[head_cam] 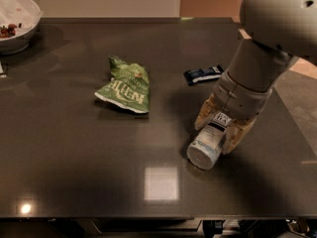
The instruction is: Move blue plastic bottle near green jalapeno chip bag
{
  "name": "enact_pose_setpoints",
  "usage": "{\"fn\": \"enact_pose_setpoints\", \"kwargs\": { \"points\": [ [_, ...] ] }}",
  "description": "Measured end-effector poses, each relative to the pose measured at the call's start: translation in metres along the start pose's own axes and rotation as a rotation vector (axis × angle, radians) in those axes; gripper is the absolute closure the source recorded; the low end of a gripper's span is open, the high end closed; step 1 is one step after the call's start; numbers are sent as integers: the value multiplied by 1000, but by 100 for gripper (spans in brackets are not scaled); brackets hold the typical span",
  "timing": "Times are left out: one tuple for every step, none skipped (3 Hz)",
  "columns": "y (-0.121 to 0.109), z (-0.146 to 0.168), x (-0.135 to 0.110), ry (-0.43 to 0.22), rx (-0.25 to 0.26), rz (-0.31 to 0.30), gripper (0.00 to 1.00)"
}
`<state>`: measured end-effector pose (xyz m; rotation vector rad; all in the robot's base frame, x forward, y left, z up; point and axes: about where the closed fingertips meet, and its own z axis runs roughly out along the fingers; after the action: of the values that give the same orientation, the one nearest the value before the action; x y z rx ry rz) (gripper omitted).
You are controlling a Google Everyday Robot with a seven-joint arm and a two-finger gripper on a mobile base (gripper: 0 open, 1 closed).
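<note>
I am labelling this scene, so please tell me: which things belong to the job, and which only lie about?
Job: blue plastic bottle, lying on its side; green jalapeno chip bag; gripper, down over the bottle.
Lying about: dark blue snack wrapper; white bowl.

Dim light; square glare (161, 183) on table (74, 157) beside gripper (216, 134) at blue plastic bottle (210, 142).

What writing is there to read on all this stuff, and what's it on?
green jalapeno chip bag: white letters, upside down, perhaps "KETTLE", blurred.
blue plastic bottle: dark lettering on its white label, right where the gripper is; too small to read.
dark blue snack wrapper: nothing readable.
</note>
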<state>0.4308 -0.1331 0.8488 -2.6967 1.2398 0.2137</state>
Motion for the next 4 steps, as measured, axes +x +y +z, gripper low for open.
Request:
{"fn": "enact_pose_setpoints", "kwargs": {
  "points": [
    [-1,0,3,13,-15,-15,66],
    [-14,-4,3,40,18,16,88],
    [-24,-8,3,61,43,47,100],
    [-37,-7,0,60,47,62,100]
  ]
}}
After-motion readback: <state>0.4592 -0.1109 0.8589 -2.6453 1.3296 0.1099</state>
